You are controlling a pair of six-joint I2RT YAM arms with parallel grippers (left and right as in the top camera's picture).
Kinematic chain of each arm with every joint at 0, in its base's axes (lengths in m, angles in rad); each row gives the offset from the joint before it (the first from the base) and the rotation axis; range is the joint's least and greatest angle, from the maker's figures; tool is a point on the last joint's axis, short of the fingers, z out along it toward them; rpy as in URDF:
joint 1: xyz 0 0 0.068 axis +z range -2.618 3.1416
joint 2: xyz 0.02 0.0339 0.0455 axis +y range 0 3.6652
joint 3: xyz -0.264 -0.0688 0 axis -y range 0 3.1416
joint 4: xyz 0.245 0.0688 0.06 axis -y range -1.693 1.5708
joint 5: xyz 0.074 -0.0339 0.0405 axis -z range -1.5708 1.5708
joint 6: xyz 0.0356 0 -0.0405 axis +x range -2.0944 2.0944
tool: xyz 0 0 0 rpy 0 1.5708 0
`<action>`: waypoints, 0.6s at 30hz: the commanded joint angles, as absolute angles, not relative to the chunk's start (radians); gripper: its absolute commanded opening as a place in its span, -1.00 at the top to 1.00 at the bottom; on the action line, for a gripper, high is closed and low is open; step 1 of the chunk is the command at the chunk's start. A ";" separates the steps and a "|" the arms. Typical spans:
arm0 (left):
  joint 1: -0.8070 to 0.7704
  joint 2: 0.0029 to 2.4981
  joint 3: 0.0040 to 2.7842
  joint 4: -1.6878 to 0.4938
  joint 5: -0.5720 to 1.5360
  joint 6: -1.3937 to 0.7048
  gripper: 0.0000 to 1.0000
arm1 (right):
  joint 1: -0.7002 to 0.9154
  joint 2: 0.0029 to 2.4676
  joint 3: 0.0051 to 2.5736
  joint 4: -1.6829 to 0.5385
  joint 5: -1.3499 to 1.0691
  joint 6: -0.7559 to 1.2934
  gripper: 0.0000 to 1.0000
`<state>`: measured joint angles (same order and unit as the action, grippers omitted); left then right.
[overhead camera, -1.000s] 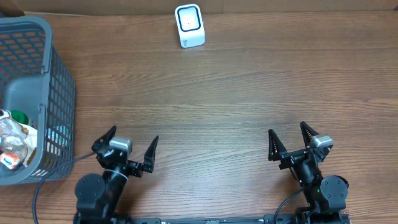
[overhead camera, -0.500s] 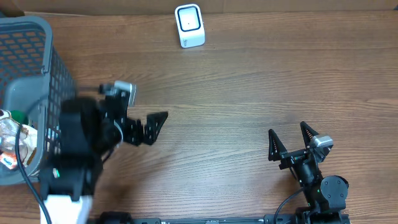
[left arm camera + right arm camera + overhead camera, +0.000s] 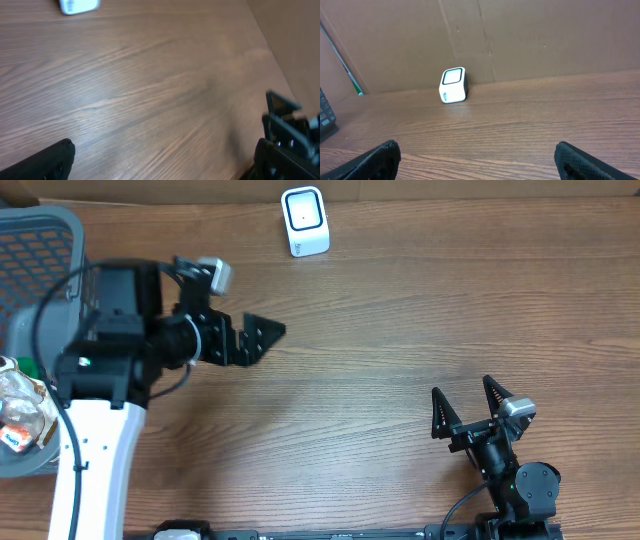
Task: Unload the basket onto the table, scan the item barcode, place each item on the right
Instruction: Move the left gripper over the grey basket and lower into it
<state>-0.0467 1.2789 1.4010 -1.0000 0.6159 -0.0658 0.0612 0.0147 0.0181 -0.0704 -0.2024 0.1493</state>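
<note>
The white barcode scanner (image 3: 305, 220) stands at the back edge of the table, its dark-rimmed window facing up; it also shows in the left wrist view (image 3: 79, 5) and the right wrist view (image 3: 453, 85). Packaged items (image 3: 22, 415) lie in the grey basket (image 3: 60, 230) at the left, partly hidden by my left arm. My left gripper (image 3: 245, 338) hangs open above the bare wood right of the basket, nothing between its fingers (image 3: 47, 162). My right gripper (image 3: 468, 412) rests open and empty near the front right, facing the scanner.
A brown cardboard wall (image 3: 520, 35) closes the back of the table. A basket corner (image 3: 325, 122) shows at the left in the right wrist view. The right arm (image 3: 290, 125) appears at the right edge of the left wrist view.
My left arm has lifted from the front edge and swung back and to the right, now partly covering the basket. The right arm has not moved. Both grippers stayed open.
</note>
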 commanded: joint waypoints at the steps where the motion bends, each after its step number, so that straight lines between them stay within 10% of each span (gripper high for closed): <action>1: 0.033 1.283 1.597 -1.041 0.521 -0.184 -1.00 | 0.065 0.003 0.008 -0.064 -0.192 0.146 -1.00; 11: 0.281 1.326 1.960 -1.281 -0.155 -0.452 -1.00 | 0.065 0.003 0.008 -0.064 -0.192 0.146 -1.00; 18: 0.465 1.360 1.959 -1.311 -0.210 -0.539 -1.00 | 0.065 0.003 0.008 -0.064 -0.192 0.146 -1.00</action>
<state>0.4103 1.3304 1.9499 -1.3106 -0.1204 -0.4694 0.0612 0.0147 0.0185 -0.0700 -0.2024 0.1493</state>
